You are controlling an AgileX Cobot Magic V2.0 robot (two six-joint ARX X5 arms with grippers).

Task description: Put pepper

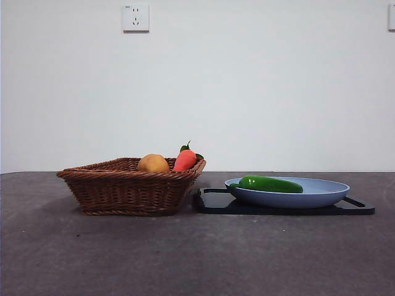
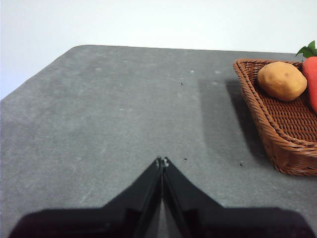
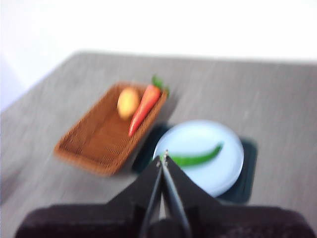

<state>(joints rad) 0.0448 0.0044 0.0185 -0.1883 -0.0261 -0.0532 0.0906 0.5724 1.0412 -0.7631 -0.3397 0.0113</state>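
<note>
**One pepper on a blue plate, two items in a basket**

One glossy green pepper [image 1: 270, 184] lies lengthwise in a single shallow blue plate [image 1: 321, 196]. The plate sits on one black tray [image 1: 361, 206] on the grey tabletop [image 1: 185, 259]. Just beside the tray is one brown wicker basket [image 1: 129, 191]. It holds two things: a round yellow-brown potato [image 1: 153, 163] and an orange carrot [image 1: 184, 160] with green leaves, leaning against the rim nearest the plate.

In the front view the basket wall hides the lower parts of both. The right wrist view is blurred. In the left wrist view the basket and carrot are cut off at the edge.

The left end effector [image 2: 162, 160] is clenched and empty over bare tabletop, well apart from the basket. The right end effector [image 3: 163, 157] is also clenched and empty, held high and back from the plate.
</note>
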